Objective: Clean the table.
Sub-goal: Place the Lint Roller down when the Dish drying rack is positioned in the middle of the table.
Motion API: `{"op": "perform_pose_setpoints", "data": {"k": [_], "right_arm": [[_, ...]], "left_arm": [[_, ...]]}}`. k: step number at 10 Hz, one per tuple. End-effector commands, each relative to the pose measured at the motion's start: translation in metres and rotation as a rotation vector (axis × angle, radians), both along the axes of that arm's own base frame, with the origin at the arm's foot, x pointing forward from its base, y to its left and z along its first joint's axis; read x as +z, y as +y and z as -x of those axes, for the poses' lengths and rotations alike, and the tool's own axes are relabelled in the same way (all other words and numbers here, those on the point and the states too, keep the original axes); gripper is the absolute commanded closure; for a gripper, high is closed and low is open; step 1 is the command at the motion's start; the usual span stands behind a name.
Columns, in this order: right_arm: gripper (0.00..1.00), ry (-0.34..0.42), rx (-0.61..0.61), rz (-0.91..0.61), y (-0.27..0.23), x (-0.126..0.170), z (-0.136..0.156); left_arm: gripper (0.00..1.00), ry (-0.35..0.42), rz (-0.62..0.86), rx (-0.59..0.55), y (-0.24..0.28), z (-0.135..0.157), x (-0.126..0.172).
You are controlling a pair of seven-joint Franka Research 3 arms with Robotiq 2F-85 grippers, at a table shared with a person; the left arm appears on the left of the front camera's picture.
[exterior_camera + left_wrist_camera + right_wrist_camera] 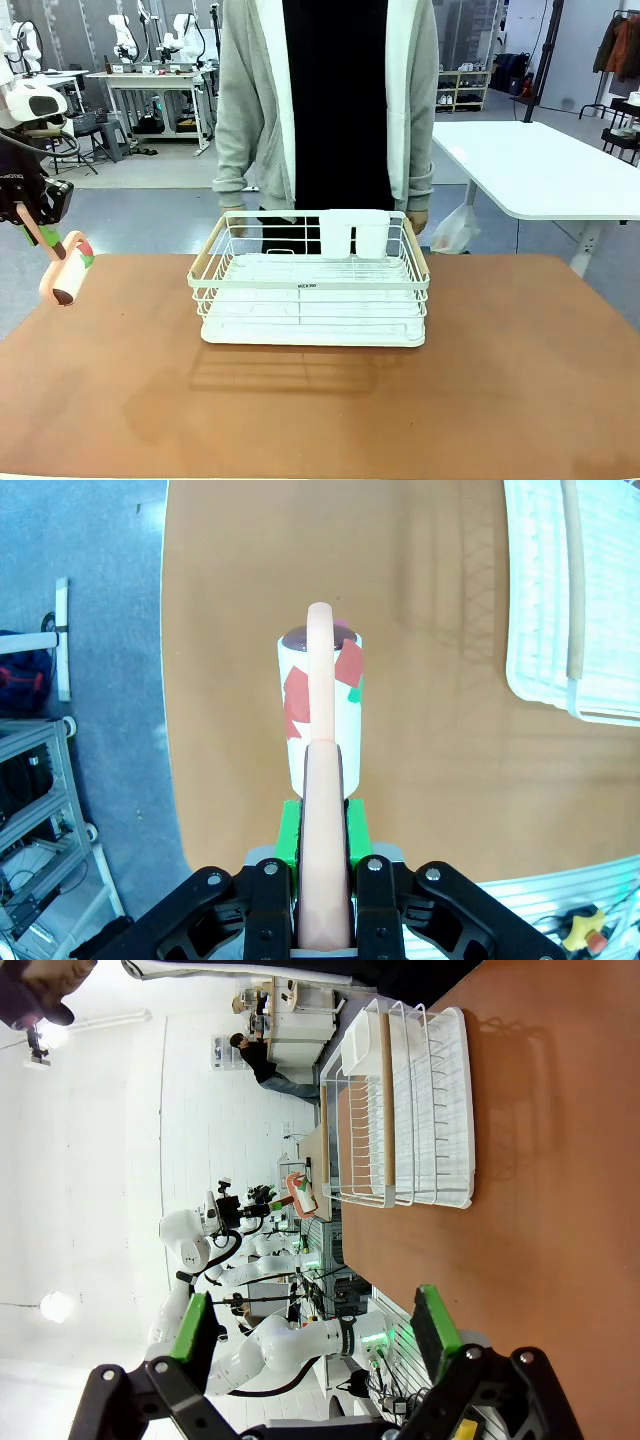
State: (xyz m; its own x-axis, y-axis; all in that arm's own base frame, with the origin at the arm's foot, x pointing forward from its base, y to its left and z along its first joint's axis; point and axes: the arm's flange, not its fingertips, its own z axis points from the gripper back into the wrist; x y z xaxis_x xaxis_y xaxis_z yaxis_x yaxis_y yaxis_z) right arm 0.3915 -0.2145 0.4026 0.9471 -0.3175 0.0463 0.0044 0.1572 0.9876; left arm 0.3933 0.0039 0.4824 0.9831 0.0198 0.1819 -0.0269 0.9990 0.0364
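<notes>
The table (pixel 500 370) has a flat reddish-brown top. My left gripper (pixel 30 215) hangs above its far left edge, shut on the pink handle of a lint roller (pixel 68 270). In the left wrist view the green pads (pixel 290 832) clamp that handle, and the white roller (pixel 322 705) carries red and green scraps above the table top (pixel 230 600). My right gripper (pixel 312 1325) is open over the table (pixel 560 1160), nothing between its pads. The lint roller (pixel 300 1195) appears small in the distance there.
A white wire dish rack (pixel 312 290) with wooden handles stands mid-table, two white cups at its back. A person (pixel 330 100) stands right behind it, hands near its rear corners. A white-topped table (pixel 540 170) is at the back right. The rack (pixel 570 600) lies right of the roller.
</notes>
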Motion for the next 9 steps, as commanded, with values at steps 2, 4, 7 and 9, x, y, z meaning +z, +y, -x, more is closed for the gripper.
{"op": "perform_pose_setpoints", "data": {"k": [2, 4, 7, 9], "right_arm": [[0.0, -0.005, 0.001, -0.008, 0.001, 0.002, 0.001], [0.0, -0.005, 0.001, -0.008, 0.001, 0.002, 0.001], [0.0, -0.005, 0.001, -0.008, 0.001, 0.002, 0.001], [0.0, -0.005, 0.001, -0.008, 0.001, 0.002, 0.001]], "left_arm": [[0.79, 0.007, -0.014, 0.021, 0.0, -0.002, 0.005], [0.79, 0.007, -0.014, 0.021, 0.0, -0.002, 0.005], [0.79, -0.032, 0.071, 0.316, -0.007, -0.032, 0.005], [0.79, -0.272, 0.185, 1.003, -0.005, -0.088, 0.007]]}}
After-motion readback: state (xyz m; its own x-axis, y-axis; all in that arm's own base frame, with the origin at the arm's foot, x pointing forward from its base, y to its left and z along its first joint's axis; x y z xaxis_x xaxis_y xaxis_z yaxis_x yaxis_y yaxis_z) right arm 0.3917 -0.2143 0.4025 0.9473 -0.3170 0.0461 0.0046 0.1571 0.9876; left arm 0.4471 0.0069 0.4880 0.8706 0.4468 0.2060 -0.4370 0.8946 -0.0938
